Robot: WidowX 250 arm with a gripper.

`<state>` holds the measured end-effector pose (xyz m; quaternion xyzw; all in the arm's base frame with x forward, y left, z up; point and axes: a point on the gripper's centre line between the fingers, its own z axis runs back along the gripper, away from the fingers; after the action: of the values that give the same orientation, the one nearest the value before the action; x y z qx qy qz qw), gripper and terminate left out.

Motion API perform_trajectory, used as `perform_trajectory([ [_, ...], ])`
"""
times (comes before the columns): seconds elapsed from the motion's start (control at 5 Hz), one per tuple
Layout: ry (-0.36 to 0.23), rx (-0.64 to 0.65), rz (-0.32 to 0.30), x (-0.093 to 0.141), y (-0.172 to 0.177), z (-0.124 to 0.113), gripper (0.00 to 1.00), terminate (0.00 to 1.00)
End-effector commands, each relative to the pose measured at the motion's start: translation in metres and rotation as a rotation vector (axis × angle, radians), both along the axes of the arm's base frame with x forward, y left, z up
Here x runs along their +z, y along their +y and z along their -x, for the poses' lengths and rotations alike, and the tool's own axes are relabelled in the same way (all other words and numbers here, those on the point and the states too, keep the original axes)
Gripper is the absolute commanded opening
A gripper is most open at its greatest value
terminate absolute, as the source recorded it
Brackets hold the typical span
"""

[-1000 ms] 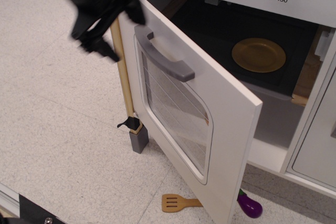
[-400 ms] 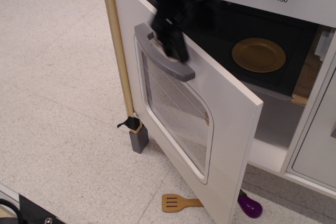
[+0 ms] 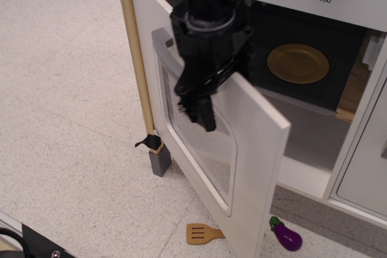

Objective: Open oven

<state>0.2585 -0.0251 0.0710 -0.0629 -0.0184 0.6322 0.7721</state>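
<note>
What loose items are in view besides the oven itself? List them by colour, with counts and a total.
Gold: 1, the plate on the dark shelf inside the oven.
Tan: 1, the spatula on the floor.
Purple: 1, the toy eggplant on the floor.
Total: 3.

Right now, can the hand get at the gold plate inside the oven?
Probably yes. The oven door stands partly open and the hand hangs in front of it; nothing blocks the gold plate on its dark shelf.

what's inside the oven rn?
A gold plate lies on the dark shelf inside the oven. The hand and open door hide the left part.
</note>
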Motion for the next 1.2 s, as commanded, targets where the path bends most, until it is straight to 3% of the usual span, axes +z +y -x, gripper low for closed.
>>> perform_trajectory([
  [0.0, 0.012, -0.090, -0.004, 0.015, 0.075, 0.031, 1.00, 0.00],
  [0.4, -0.015, -0.205, -0.097, 0.035, 0.157, 0.055, 1.00, 0.00],
  [0.6, -0.075, -0.192, -0.144, 0.039, 0.183, 0.059, 1.00, 0.00],
  [1.0, -0.091, -0.186, -0.078, 0.066, 0.156, 0.042, 1.00, 0.00],
])
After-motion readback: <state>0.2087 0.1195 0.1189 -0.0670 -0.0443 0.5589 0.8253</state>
